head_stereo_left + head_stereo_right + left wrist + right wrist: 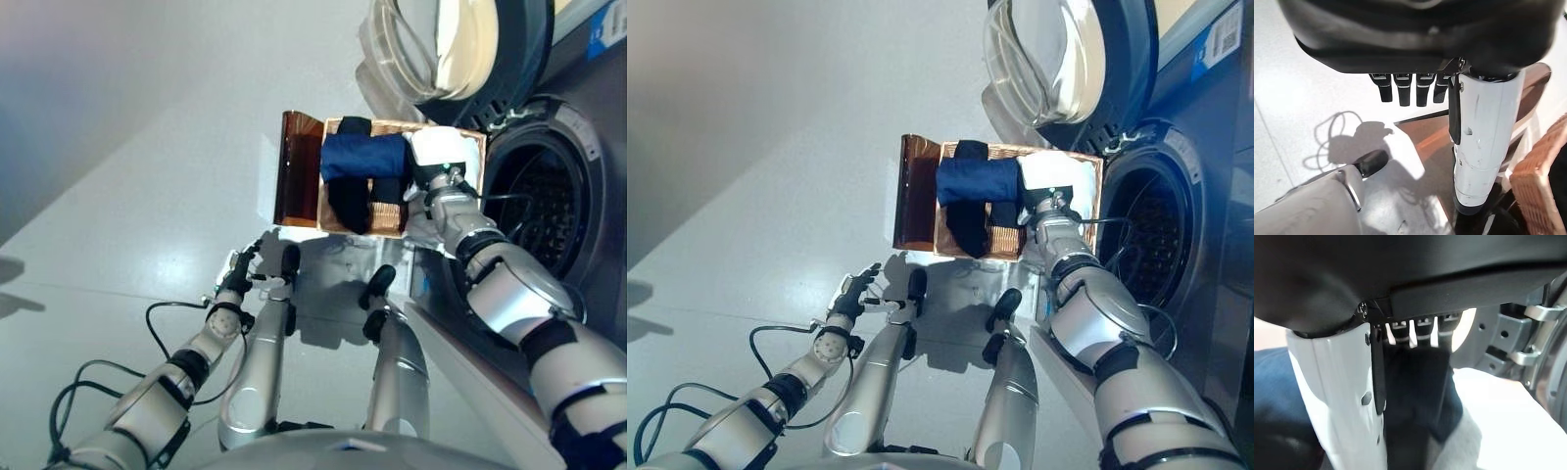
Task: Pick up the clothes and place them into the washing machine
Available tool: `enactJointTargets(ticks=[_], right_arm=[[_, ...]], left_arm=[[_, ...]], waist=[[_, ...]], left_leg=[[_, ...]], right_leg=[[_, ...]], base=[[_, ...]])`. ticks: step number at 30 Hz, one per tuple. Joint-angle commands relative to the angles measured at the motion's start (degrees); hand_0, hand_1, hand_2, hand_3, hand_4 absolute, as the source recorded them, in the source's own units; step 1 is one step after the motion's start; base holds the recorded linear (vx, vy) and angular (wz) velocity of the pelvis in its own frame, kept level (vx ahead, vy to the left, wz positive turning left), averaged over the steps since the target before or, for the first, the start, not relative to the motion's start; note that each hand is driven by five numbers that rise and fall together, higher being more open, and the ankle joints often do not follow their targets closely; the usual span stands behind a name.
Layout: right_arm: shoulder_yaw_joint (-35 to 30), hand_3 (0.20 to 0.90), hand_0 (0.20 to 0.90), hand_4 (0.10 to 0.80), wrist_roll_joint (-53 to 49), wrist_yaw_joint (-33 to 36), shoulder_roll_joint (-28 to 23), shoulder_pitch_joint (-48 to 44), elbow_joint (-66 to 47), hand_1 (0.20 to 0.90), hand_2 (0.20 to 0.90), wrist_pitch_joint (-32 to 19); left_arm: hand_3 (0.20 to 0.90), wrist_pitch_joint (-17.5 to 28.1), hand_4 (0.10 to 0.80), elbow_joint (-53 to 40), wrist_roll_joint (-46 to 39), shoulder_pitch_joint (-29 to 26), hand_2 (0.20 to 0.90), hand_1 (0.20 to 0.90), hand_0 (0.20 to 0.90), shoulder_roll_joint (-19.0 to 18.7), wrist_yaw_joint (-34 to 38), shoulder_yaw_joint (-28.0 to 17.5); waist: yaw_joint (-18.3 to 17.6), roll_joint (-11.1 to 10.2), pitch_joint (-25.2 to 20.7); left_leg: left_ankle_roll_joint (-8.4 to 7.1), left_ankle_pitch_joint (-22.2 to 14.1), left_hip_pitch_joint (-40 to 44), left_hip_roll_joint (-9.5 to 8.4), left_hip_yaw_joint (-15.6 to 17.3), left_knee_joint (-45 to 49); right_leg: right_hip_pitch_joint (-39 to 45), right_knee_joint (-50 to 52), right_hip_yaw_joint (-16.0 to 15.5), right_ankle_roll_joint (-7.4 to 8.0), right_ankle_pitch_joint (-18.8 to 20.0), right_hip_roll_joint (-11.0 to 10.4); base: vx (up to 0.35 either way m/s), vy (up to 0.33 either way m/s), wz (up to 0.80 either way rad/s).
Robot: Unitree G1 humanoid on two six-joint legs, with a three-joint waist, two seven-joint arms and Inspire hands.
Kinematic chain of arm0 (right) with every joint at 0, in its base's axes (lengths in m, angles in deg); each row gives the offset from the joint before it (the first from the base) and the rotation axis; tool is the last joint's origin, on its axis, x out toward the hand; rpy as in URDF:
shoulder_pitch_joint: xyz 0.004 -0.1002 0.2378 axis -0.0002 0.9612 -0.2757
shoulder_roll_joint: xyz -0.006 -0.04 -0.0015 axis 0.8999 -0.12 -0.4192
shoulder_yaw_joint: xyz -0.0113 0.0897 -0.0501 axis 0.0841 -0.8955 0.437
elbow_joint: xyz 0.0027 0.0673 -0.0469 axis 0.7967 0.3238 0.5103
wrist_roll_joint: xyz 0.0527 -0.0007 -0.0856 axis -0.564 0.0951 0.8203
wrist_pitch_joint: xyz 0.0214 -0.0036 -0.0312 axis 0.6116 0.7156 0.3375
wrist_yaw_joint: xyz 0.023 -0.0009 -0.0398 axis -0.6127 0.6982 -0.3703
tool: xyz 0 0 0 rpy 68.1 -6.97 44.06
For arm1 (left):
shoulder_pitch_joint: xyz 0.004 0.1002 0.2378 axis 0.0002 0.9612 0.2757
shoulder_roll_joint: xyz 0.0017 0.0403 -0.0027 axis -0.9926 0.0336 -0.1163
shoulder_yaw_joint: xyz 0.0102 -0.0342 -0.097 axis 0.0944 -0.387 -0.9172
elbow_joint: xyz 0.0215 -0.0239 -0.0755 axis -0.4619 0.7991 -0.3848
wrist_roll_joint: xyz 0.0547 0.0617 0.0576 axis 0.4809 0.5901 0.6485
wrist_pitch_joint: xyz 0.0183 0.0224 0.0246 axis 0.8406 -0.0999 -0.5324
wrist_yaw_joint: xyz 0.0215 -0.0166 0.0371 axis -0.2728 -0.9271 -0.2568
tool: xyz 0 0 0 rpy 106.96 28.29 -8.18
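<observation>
A wicker basket [388,231] stands on a brown wooden chair in front of the washing machine's open drum [545,208]. In it lie a dark blue garment [362,157], a black garment [348,203] under it, and a white garment [443,145] at the drum end. My right hand [443,183] hovers over that end of the basket; in the right wrist view its fingers [1424,329] hang straight above the black garment [1418,382], holding nothing. My left hand [238,274] hangs open low on the left above the floor, away from the basket.
The machine's round glass door [441,49] stands swung open above the basket. The chair's brown wooden backrest stands at the basket's left side. Pale floor stretches to the left.
</observation>
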Motion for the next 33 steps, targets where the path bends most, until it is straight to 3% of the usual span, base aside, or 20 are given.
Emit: enactJointTargets(ticks=[1,10,26,33], right_arm=[[1.6,0.200,0.200,0.300,-0.7,2.5,-5.0,-6.8,0.9,0.200,0.200,1.1],[1.7,0.200,0.200,0.300,0.2,2.5,-6.4,-7.5,0.9,0.200,0.200,1.6],[0.9,0.200,0.200,0.300,-0.9,3.4,-7.1,-8.8,-2.6,0.200,0.200,1.3],[-1.9,0.200,0.200,0.300,-5.0,3.2,-6.5,-8.3,-6.5,0.200,0.200,0.2]], left_arm=[[0.900,3.4,0.800,-5.2,0.5,1.1,0.900,0.900,0.900,-2.4,2.7,-1.9],[0.900,3.3,0.800,-2.9,0.0,1.5,0.900,0.900,0.900,-1.2,2.9,-2.0],[0.900,2.5,0.800,1.7,-0.5,1.7,0.900,0.900,0.900,-0.5,3.4,-2.7],[0.900,2.1,0.800,5.2,-0.9,2.4,0.900,0.900,0.900,-0.1,3.1,-3.4]], waist=[[1.6,2.0,0.4],[1.3,3.3,0.1],[-0.6,2.7,-0.5],[-2.6,2.4,-1.7]], left_leg=[[-2.40,-7.8,-1.9,-1.12,-0.6,6.1],[-2.39,-7.6,-0.7,-1.77,-0.6,5.8],[-2.86,-6.4,4.9,-1.37,0.2,2.3],[-2.73,-3.5,9.4,-1.12,1.9,-1.8]], right_leg=[[4.1,3.1,2.2,2.54,-6.8,0.6],[4.8,2.9,2.7,2.23,-6.7,0.5],[9.8,-1.0,3.8,2.32,-5.3,1.6],[14.2,-6.8,4.2,2.55,-1.3,2.1]], base=[[0.012,0.013,0.03],[0.001,0.003,0.01],[0.000,-0.001,-0.04],[-0.039,0.028,-0.14]])
